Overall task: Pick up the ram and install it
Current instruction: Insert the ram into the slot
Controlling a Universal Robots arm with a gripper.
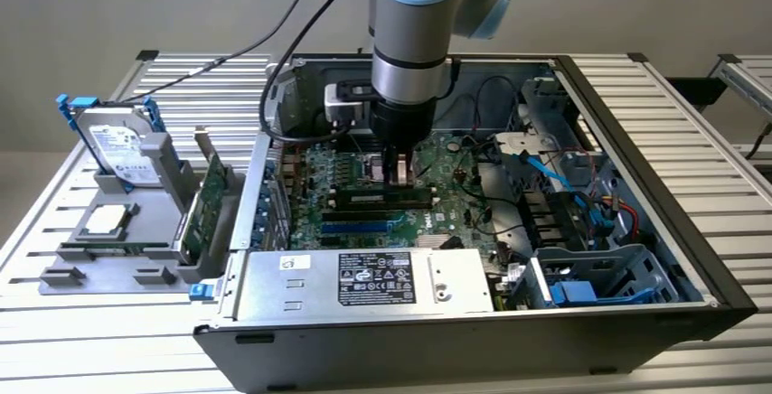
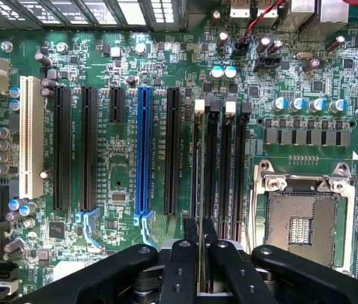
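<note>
While gripper [image 2: 199, 231] clamps one ram [image 2: 199, 190] edge-on, four memory slots [image 2: 211, 164] lie beneath, one CPU socket [image 2: 302, 221] beside.

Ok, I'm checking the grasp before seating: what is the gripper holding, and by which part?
The ram, seen edge-on: the gripper pinches it across its two flat faces, over the memory slots. Where along its length cannot be told.

I see open room over the black memory slots [image 2: 211, 164] beneath my black gripper [image 2: 199, 228]; a silver square CPU socket frame [image 2: 305, 185] stands alongside.
</note>
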